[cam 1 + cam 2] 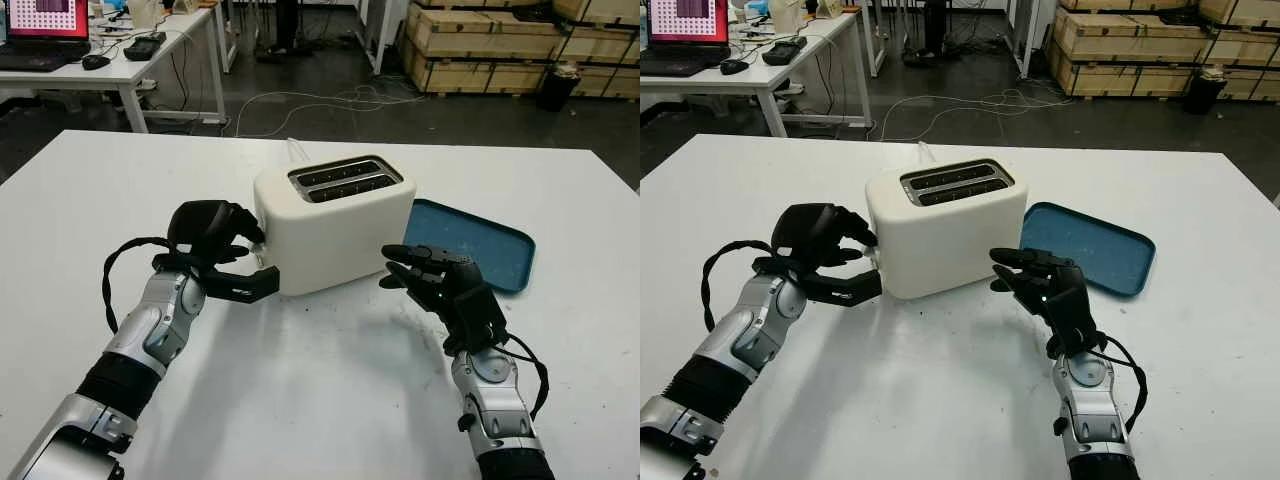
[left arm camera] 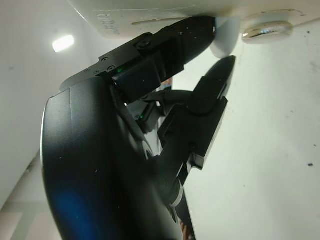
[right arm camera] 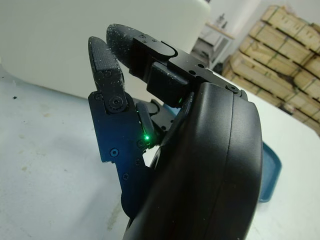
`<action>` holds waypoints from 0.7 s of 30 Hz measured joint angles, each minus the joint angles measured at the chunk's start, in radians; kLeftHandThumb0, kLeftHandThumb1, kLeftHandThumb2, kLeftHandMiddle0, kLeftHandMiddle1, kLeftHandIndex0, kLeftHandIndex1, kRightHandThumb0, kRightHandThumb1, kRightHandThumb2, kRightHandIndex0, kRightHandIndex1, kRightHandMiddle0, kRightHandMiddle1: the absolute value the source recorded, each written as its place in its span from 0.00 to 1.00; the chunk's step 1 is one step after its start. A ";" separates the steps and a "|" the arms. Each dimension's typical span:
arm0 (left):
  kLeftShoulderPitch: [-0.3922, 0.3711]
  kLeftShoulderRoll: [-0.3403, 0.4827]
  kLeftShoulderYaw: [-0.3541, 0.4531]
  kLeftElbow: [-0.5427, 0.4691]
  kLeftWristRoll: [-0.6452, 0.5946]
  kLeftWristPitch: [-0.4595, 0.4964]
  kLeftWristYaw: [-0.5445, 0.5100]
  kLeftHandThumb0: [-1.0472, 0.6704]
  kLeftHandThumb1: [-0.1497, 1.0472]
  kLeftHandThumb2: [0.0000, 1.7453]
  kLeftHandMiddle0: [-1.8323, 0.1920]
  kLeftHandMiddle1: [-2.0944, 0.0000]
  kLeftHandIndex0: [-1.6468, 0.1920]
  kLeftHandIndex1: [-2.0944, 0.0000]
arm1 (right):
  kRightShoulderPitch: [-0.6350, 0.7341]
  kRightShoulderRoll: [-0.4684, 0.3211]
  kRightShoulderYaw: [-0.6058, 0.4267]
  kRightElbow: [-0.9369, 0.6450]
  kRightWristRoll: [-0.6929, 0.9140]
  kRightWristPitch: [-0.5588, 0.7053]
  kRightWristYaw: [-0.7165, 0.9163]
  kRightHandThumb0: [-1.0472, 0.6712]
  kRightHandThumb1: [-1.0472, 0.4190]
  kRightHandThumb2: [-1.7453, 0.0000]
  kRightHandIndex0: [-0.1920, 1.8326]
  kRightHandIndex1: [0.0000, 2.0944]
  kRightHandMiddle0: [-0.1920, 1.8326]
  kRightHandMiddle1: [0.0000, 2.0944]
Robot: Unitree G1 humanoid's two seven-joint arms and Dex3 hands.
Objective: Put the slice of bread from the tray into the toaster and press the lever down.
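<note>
A cream two-slot toaster (image 1: 335,225) stands mid-table, its slots (image 1: 345,178) showing dark wire grids. My left hand (image 1: 252,258) is at the toaster's left end. One finger lies over the pale lever knob (image 2: 226,44) and the thumb (image 2: 212,92) sits just under it, beside a chrome dial (image 2: 267,27). My right hand (image 1: 405,265) is mostly closed and hovers close to the toaster's right front corner, with its fingertips (image 3: 107,50) a little short of the wall. The blue tray (image 1: 470,240) lies on the table right of the toaster, most of its floor in sight.
The toaster's white cord (image 1: 295,150) runs back toward the table's far edge. Beyond the table are a desk with a laptop (image 1: 40,30), floor cables (image 1: 320,100) and wooden crates (image 1: 500,45). White tabletop (image 1: 330,380) stretches in front of the toaster.
</note>
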 measured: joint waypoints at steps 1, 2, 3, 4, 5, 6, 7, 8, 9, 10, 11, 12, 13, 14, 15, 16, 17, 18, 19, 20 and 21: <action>-0.001 0.000 0.000 0.000 0.000 0.000 0.000 0.53 0.77 0.01 0.53 0.40 0.20 0.99 | 0.000 0.000 0.002 0.000 0.000 0.000 0.000 0.33 0.14 1.00 0.60 0.36 0.70 0.00; -0.001 0.000 -0.001 0.000 0.000 0.000 0.000 0.53 0.78 0.01 0.54 0.37 0.21 0.99 | 0.000 0.000 0.003 0.000 0.000 0.000 0.000 0.34 0.14 1.00 0.60 0.36 0.71 0.00; 0.000 0.000 -0.002 0.000 0.000 0.000 0.000 0.53 0.79 0.00 0.54 0.35 0.21 0.99 | 0.000 0.000 0.003 0.000 0.000 0.000 0.000 0.34 0.14 1.00 0.60 0.36 0.71 0.00; 0.000 0.000 -0.003 0.000 -0.001 0.000 0.000 0.53 0.79 0.00 0.55 0.34 0.21 0.99 | 0.000 0.000 0.003 0.000 0.000 0.000 0.000 0.34 0.14 1.00 0.60 0.36 0.70 0.00; 0.000 0.000 -0.003 0.000 -0.001 0.000 0.000 0.53 0.79 0.01 0.56 0.33 0.21 0.99 | 0.000 0.000 0.003 0.000 0.000 0.000 0.000 0.34 0.14 1.00 0.60 0.36 0.71 0.00; -0.001 0.000 -0.003 0.000 -0.002 0.000 0.000 0.52 0.80 0.01 0.56 0.33 0.21 0.99 | 0.000 0.000 0.003 0.000 0.000 0.000 0.000 0.34 0.14 1.00 0.61 0.36 0.71 0.00; 0.000 0.000 -0.004 -0.003 -0.002 0.003 -0.001 0.52 0.80 0.01 0.57 0.33 0.21 1.00 | 0.000 0.000 0.002 0.000 0.000 0.000 0.000 0.34 0.14 1.00 0.61 0.36 0.71 0.00; 0.001 0.000 -0.004 -0.007 -0.002 0.008 -0.002 0.51 0.81 0.01 0.58 0.31 0.22 1.00 | 0.000 0.000 0.002 0.000 0.000 0.000 0.000 0.33 0.14 1.00 0.61 0.36 0.71 0.00; 0.002 0.000 -0.005 -0.014 -0.001 0.015 -0.005 0.52 0.80 0.00 0.58 0.31 0.22 1.00 | 0.000 0.000 0.002 0.000 0.000 0.000 0.000 0.33 0.14 1.00 0.61 0.36 0.71 0.00; 0.004 0.001 -0.006 -0.020 -0.001 0.021 -0.009 0.52 0.79 0.00 0.58 0.31 0.21 1.00 | 0.000 0.000 0.002 0.000 0.000 0.000 0.000 0.33 0.14 1.00 0.61 0.36 0.71 0.00; 0.006 0.001 -0.006 -0.027 0.000 0.025 -0.011 0.53 0.78 0.00 0.57 0.29 0.20 0.99 | 0.000 0.000 0.002 0.000 0.000 0.000 0.000 0.33 0.14 1.00 0.61 0.36 0.71 0.00; 0.010 0.002 -0.006 -0.034 0.001 0.025 -0.011 0.54 0.76 0.00 0.57 0.24 0.20 0.99 | 0.000 0.000 0.002 0.000 0.000 0.000 0.000 0.33 0.14 1.00 0.61 0.36 0.71 0.00; 0.015 0.005 -0.006 -0.043 0.001 0.025 -0.011 0.54 0.76 0.00 0.58 0.21 0.20 0.99 | 0.000 0.000 0.003 0.000 0.000 0.000 0.000 0.33 0.14 1.00 0.61 0.36 0.71 0.00; 0.019 0.008 -0.006 -0.052 0.000 0.025 -0.011 0.54 0.77 0.00 0.59 0.19 0.21 1.00 | 0.000 0.000 0.003 0.000 0.000 0.000 0.000 0.33 0.14 1.00 0.61 0.36 0.71 0.00; 0.025 0.009 -0.006 -0.062 -0.001 0.025 -0.011 0.54 0.78 0.01 0.59 0.18 0.22 1.00 | 0.000 0.000 0.003 0.000 -0.001 0.000 0.000 0.33 0.14 1.00 0.61 0.36 0.71 0.00; 0.033 0.014 -0.006 -0.074 -0.003 0.025 -0.012 0.54 0.78 0.01 0.59 0.17 0.22 1.00 | 0.000 0.000 0.003 0.000 -0.001 0.000 0.000 0.33 0.14 1.00 0.61 0.36 0.70 0.00; 0.040 0.020 -0.006 -0.089 -0.004 0.025 -0.016 0.54 0.78 0.01 0.59 0.17 0.22 1.00 | 0.000 0.000 0.003 0.000 -0.002 0.000 0.000 0.33 0.14 1.00 0.61 0.36 0.70 0.00; 0.047 0.030 -0.006 -0.105 -0.005 0.025 -0.028 0.53 0.79 0.01 0.59 0.17 0.22 1.00 | 0.000 0.000 0.003 0.000 -0.002 0.000 0.000 0.33 0.14 1.00 0.60 0.36 0.70 0.00; 0.056 0.043 -0.006 -0.124 -0.009 0.025 -0.047 0.53 0.79 0.01 0.58 0.18 0.21 1.00 | 0.000 0.000 0.002 0.000 -0.002 0.000 0.000 0.33 0.14 1.00 0.61 0.36 0.71 0.00; 0.064 0.053 -0.006 -0.141 -0.012 0.025 -0.058 0.53 0.78 0.00 0.57 0.19 0.21 0.99 | 0.000 0.000 0.001 0.000 -0.002 0.000 0.000 0.34 0.14 1.00 0.61 0.36 0.71 0.00; 0.072 0.059 -0.004 -0.155 -0.021 0.025 -0.060 0.53 0.79 0.00 0.57 0.19 0.21 0.99 | 0.000 0.000 0.000 0.000 -0.001 0.000 0.000 0.34 0.14 1.00 0.61 0.36 0.71 0.00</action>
